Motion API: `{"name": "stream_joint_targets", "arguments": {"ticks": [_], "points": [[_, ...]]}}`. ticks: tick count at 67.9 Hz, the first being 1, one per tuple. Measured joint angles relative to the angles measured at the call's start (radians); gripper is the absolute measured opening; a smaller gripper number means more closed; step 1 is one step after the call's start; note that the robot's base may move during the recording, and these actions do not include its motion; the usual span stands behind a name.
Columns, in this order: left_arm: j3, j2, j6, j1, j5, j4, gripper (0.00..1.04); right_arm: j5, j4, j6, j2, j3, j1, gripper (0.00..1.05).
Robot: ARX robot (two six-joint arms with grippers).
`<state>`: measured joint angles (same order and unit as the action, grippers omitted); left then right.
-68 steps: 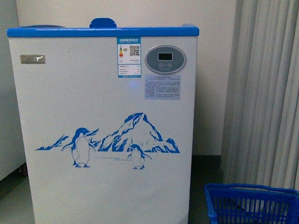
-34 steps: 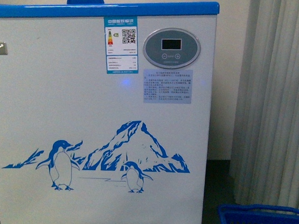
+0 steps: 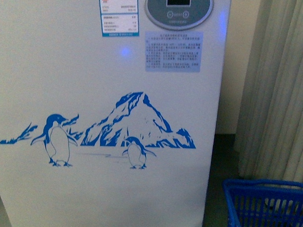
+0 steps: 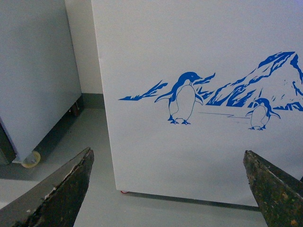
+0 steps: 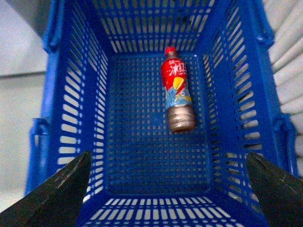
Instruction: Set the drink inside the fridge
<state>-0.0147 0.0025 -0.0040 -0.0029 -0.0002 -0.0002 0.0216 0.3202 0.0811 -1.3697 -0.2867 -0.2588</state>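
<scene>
Currently, in the front view, the fridge [image 3: 106, 116] fills the left and centre of the frame. Its grey control panel [image 3: 178, 9] is cut off by the top edge, and the penguin graphic [image 3: 57, 139] sits at mid-height. A blue basket [image 3: 268, 209] stands on the floor at lower right, below a pale curtain [image 3: 278, 84]. The right wrist view shows the drink [image 5: 176, 92] lying on its side on the basket floor, touching neither long wall. Right jaws: wide apart, empty, above the basket. Left jaws: wide apart, empty, facing the fridge front, with a grey cabinet [image 4: 38, 71] beside it.
</scene>
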Motion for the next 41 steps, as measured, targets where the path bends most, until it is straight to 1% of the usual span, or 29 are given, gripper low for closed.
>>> {"name": "stream_joint_targets", "arguments": {"ticks": [2,6,9,11,13,23,24,31,41], "points": [[0.0,0.0,0.0,0.0,0.0,0.0,0.97,0.0,0.05,0.007,-0.08,-0.019,-0.004,0.97],[0.0,0.0,0.0,0.0,0.0,0.0,0.97,-0.009,0.227,0.029,-0.397,-0.116,-0.017,0.97],[0.0,0.0,0.0,0.0,0.0,0.0,0.97,-0.03,0.317,0.045,-0.613,-0.2,-0.023,0.97],[0.0,0.0,0.0,0.0,0.0,0.0,0.97,-0.04,0.34,0.049,-0.724,-0.251,-0.026,0.97],[0.0,0.0,0.0,0.0,0.0,0.0,0.97,-0.046,0.348,0.051,-0.824,-0.303,-0.027,0.97],[0.0,0.0,0.0,0.0,0.0,0.0,0.97,-0.064,0.328,0.049,-1.082,-0.478,-0.03,0.97],[0.0,0.0,0.0,0.0,0.0,0.0,0.97,-0.072,0.321,0.048,-1.127,-0.519,-0.032,0.97],[0.0,0.0,0.0,0.0,0.0,0.0,0.97,-0.104,0.298,0.041,-1.25,-0.648,-0.034,0.97],[0.0,0.0,0.0,0.0,0.0,0.0,0.97,-0.116,0.248,0.016,-1.361,-0.813,-0.029,0.97]]}}
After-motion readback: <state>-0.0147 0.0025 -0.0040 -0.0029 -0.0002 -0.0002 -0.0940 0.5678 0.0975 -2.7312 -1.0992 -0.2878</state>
